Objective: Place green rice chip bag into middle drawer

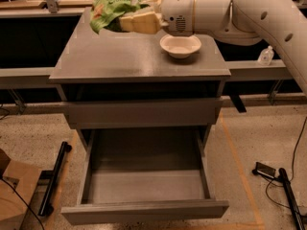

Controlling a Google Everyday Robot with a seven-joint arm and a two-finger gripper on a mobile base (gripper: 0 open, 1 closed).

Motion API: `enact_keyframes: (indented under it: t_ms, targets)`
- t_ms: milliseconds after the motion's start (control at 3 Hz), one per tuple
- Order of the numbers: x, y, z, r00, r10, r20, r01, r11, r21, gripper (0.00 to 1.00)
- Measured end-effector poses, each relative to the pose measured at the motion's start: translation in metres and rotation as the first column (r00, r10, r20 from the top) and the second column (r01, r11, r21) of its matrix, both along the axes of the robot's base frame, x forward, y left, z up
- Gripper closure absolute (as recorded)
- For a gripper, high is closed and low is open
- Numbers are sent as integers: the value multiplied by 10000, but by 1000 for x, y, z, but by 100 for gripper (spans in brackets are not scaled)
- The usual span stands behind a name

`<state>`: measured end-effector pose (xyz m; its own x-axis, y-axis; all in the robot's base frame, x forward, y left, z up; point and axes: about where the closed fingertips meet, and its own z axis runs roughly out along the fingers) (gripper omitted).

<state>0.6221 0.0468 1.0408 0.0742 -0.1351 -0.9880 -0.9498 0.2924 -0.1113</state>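
Note:
The green rice chip bag (112,6) is crinkly bright green and hangs in the air above the back left of the grey cabinet top (110,56). My gripper (129,20) comes in from the right and is shut on the bag's right end with its pale fingers (141,23). Below, the middle drawer (144,186) is pulled wide open towards the camera, a grey tray with low side walls and nothing in it. The bag is well above and behind the drawer.
A white bowl (180,45) sits on the cabinet top under my wrist. A shut grey drawer front (144,111) lies above the open drawer. A cardboard box (14,190) and a black bar (53,176) are on the floor at left; cables and a black device (266,170) at right.

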Motion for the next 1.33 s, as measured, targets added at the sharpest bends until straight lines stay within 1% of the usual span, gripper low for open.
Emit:
enact_keyframes:
  t_ms: [333, 667, 1000, 1333]
  targets:
    - [-26, 12, 3, 9961, 761, -451, -740, 9962, 465, 100]
    - [-103, 15, -15, 9796, 1470, -1369, -1210, 9757, 1825, 100]
    - [-148, 16, -36, 9755, 1451, -1655, -993, 9612, 2572, 100]
    - [-173, -5, -91, 9686, 571, -2420, 50, 9686, 2485, 100]
